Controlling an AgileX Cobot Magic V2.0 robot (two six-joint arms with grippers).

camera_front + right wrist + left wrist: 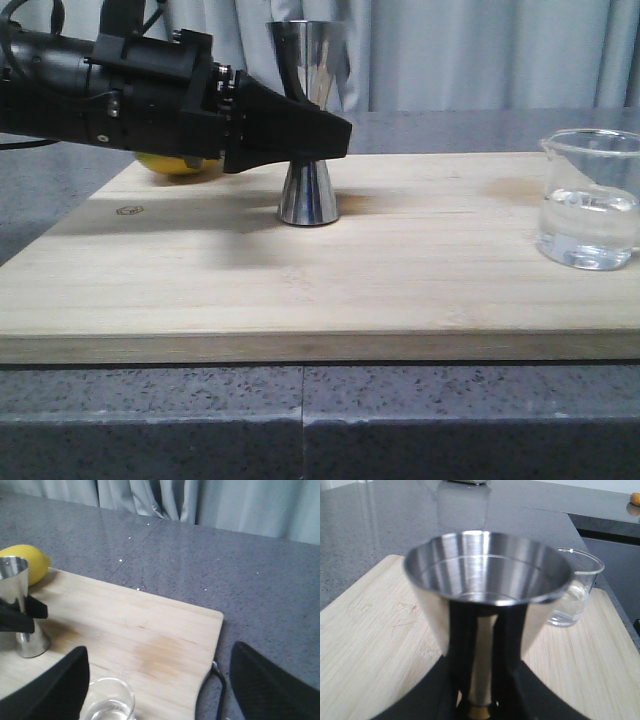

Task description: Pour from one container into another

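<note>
The left pincer [335, 135] is closed around the narrow waist of the steel jigger [308, 190], its two black fingers [462, 645] pressing either side of the stem just above the thin gold band, as the left wrist view shows. The jigger stands upright with its base on the wooden board [300, 290], and its upper cup looks empty and shiny inside. The left arm reaches in nearly level from the left side, low over the board, with its wrist horizontal. A yellow lemon [180, 165] lies behind that arm at the board's far left edge. The right pincer [157, 690] hangs spread wide and holds nothing; its two dark fingers sit well apart above the near right part of the board. The glass beaker [590, 200] stands upright near the board's right edge, well apart from the jigger, with clear liquid in its lower part. The board rests on a grey speckled bench [450, 420], with pale curtains behind.
</note>
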